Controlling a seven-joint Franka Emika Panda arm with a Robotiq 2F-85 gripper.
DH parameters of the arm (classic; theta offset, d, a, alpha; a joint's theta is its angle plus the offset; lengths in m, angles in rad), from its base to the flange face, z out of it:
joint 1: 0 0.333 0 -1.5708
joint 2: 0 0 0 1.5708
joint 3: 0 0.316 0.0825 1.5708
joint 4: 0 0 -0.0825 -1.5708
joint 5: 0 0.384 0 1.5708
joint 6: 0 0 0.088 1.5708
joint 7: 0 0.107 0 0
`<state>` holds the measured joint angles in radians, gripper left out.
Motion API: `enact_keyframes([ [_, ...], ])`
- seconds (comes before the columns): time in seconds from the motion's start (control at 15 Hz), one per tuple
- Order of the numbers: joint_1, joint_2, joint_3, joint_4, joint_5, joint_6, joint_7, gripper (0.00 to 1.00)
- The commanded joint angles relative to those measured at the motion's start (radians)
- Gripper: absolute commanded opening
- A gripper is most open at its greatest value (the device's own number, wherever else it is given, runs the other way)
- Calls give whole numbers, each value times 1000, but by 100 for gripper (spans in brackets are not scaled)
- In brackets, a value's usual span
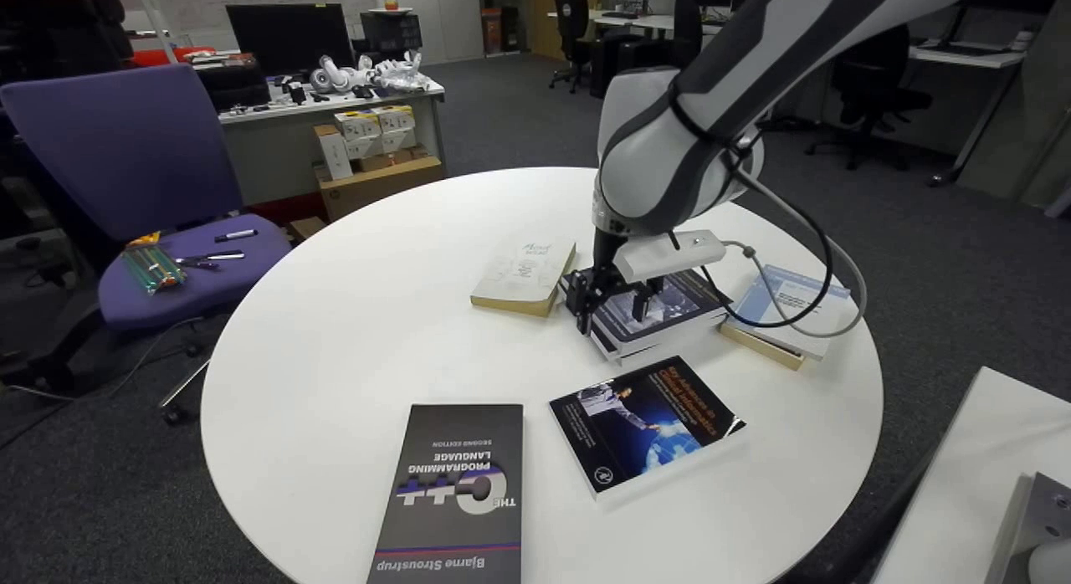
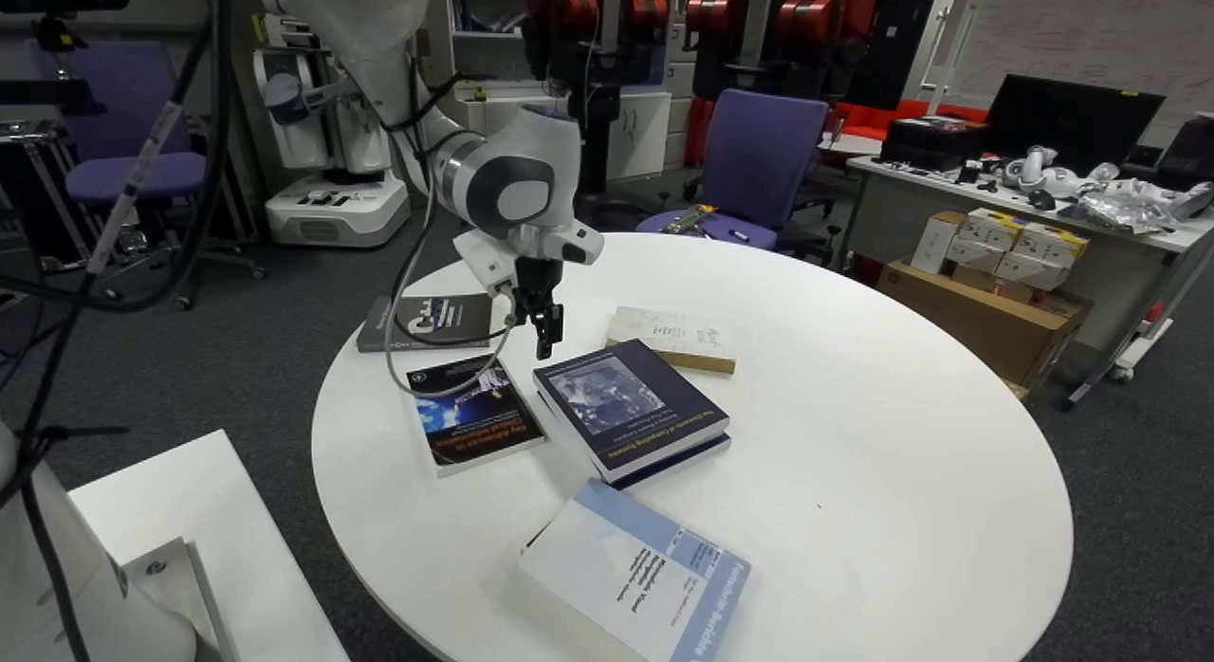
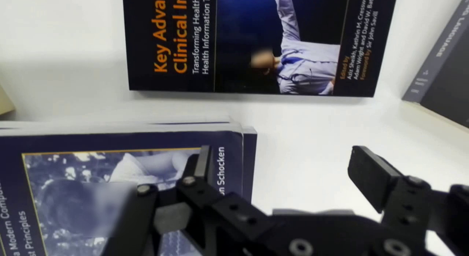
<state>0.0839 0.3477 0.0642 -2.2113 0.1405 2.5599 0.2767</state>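
My gripper (image 1: pixel 612 315) is open and holds nothing. It points down near one end of a stack of two dark blue books (image 1: pixel 682 304), as both exterior views show, including at the gripper (image 2: pixel 547 344) and stack (image 2: pixel 664 396). In the wrist view the left finger of the gripper (image 3: pixel 280 164) overlaps the top book's cover (image 3: pixel 231 140), and the right finger is over white table. The fingers appear apart from the books; the exact height is hard to tell. A black book titled Key Advances in Clinical Informatics (image 3: pixel 238 47) lies beside the stack, flat on the table.
A cream book (image 1: pixel 523 270) lies beside the stack. A grey C++ book (image 1: pixel 452 517) lies near the round white table's (image 1: pixel 318 383) edge. A light blue and white book (image 2: pixel 645 567) rests on another book. A cable loop (image 1: pixel 824 274) hangs from the arm. A purple chair (image 1: pixel 167 191) stands nearby.
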Motion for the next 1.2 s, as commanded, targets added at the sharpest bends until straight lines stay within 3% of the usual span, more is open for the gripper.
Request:
enact_keyframes([
  [0.0, -9, 61, 6, 145, 20, -103, -42, 100],
  [0.93, 7, 424, 32, 524, 14, -235, -77, 100],
  [1.13, 2, 460, 26, 561, 11, -260, -82, 100],
])
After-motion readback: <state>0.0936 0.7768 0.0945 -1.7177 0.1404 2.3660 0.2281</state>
